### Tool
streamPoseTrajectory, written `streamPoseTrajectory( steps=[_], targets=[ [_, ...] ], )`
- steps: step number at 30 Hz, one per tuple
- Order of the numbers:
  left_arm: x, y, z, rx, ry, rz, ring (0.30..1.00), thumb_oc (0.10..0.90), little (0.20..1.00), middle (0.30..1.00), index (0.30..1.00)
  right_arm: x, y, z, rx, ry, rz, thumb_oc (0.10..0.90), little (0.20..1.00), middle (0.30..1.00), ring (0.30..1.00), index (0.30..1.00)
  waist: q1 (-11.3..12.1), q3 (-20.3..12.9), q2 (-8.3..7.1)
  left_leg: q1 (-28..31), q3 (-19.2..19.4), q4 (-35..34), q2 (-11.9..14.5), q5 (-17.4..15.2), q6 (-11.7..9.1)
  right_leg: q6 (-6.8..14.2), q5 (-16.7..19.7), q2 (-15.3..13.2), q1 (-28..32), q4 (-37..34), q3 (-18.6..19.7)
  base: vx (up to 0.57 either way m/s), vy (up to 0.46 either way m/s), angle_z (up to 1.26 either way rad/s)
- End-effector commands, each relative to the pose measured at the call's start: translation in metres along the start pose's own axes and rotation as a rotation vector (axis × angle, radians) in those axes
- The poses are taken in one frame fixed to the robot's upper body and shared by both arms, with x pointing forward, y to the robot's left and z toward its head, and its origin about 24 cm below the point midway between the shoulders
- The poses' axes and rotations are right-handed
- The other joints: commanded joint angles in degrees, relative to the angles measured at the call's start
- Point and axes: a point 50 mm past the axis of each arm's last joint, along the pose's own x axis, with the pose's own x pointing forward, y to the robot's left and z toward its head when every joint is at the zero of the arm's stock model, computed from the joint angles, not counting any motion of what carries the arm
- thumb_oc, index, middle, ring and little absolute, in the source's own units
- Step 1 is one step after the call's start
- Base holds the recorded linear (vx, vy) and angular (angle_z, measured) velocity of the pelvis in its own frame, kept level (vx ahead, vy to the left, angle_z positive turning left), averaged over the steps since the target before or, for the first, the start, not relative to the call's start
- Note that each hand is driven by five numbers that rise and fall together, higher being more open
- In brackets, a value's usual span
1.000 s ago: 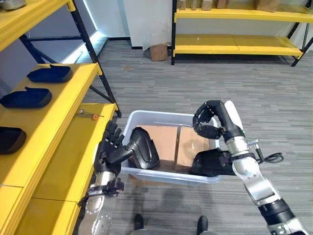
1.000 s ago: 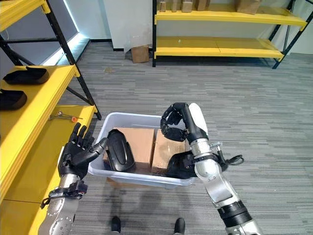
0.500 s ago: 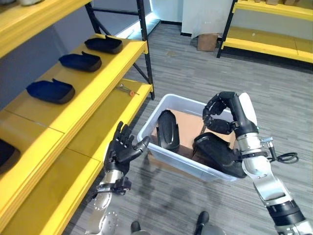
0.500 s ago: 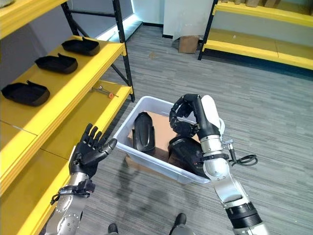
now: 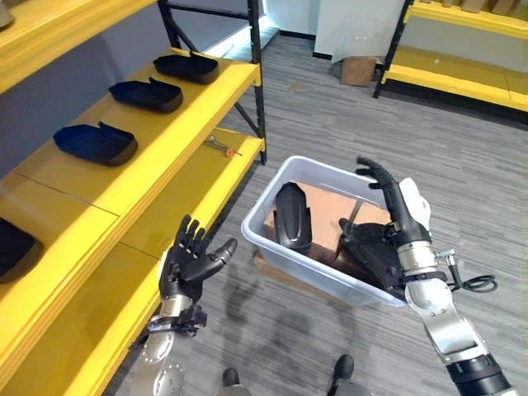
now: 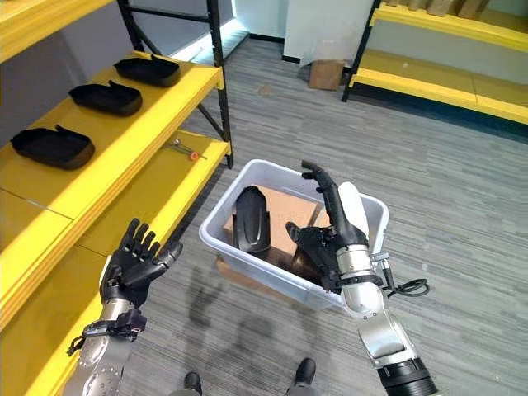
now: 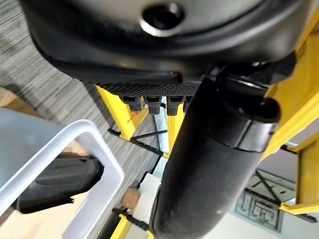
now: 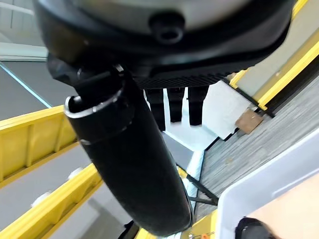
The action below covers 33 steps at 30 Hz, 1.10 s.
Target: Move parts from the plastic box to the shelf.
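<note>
Looking down, the eye views show the plastic box [image 5: 272, 241] holding two dark parts [image 5: 292, 216], beside the shelf [image 5: 157, 132]. Above the box, the right hand [image 6: 334, 206] is splayed open and empty. The left wrist view confirms the left hand [image 5: 192, 257] open, holding nothing.

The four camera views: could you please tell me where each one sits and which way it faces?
Left eye view: on the head, looking down at the plastic box, shelf and both open hands.
Right eye view: same scene, slightly shifted.
Left wrist view: along the left hand toward the box.
Right wrist view: along the right hand toward the shelf.
All share the box.
</note>
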Motion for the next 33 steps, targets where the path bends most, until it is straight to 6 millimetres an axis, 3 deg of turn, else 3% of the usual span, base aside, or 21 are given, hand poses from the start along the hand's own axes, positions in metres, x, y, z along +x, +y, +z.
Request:
streamPoseTrajectory(
  steps=[1,10,24,33],
  targets=[
    [0.007,-0.023,0.048,0.014,-0.241,-0.141,1.0,0.9,1.0,1.0,1.0,0.021,-0.03,0.049,0.003,-0.272,-0.136,0.9,1.0,1.0,1.0,1.0,-0.53,-1.8,-1.31,-1.48,0.28,-2.83,2.85,5.17,1.72,1.72,-1.25,-1.18,1.3,1.34,3.28,-0.06,0.003,-0.2],
    [0.01,-0.031,0.052,0.002,-0.257,-0.175,1.0,0.9,1.0,1.0,1.0,0.029,-0.029,0.047,-0.013,-0.256,-0.15,0.9,1.0,1.0,1.0,1.0,-0.99,1.6,-0.61,-3.96,1.04,-2.67,2.88,6.16,1.45,1.84,0.11,-1.3,-2.44,1.59,4.78,-0.05,0.004,-0.13],
    [0.02,-0.051,0.054,-0.025,-0.27,-0.249,1.0,0.9,1.0,1.0,1.0,0.06,-0.027,0.037,-0.064,-0.178,-0.202,0.9,1.0,1.0,1.0,1.0,-0.9,7.5,1.17,-9.42,1.78,-1.69,2.52,6.94,1.13,2.16,1.7,-2.05,-9.42,2.83,6.33,-0.03,-0.001,-0.02],
    [0.021,-0.062,0.059,-0.048,-0.292,-0.286,1.0,0.9,1.0,1.0,1.0,0.079,-0.053,0.04,-0.177,-0.178,-0.315,0.9,1.0,1.0,1.0,1.0,-0.85,10.28,1.95,-12.63,2.15,-2.51,2.06,7.71,0.92,2.52,3.07,-1.99,-13.59,2.56,7.14,0.0,-0.001,-0.01]
  ],
)
